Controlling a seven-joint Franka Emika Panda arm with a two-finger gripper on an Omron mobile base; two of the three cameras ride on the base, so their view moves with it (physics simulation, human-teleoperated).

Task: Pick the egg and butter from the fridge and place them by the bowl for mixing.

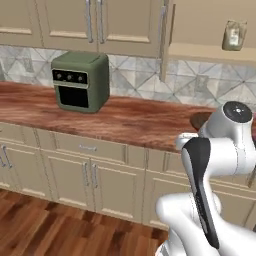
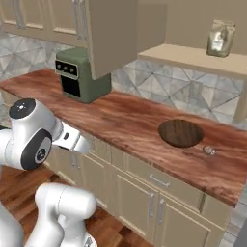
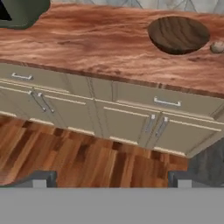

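Observation:
The bowl [image 2: 181,132], round, shallow and dark brown, sits on the wooden counter [image 2: 120,120]; it also shows as the bowl [image 3: 178,35] in the hand view and as the bowl [image 1: 200,120] half hidden behind my arm. My gripper [image 3: 111,179] is open with nothing between its fingertips [image 3: 43,178]. It hangs in front of the lower cabinets, well short of the bowl. A small pale roundish thing [image 2: 208,150] lies just right of the bowl; I cannot tell what it is. Egg and butter are out of view.
A green countertop oven [image 1: 80,82] stands at the counter's left. A bag [image 2: 221,38] sits on a wall shelf above the bowl. Beige drawers and cabinet doors [image 3: 131,118] run under the counter. Past their right end is a dark grey surface [image 3: 210,162], perhaps the fridge.

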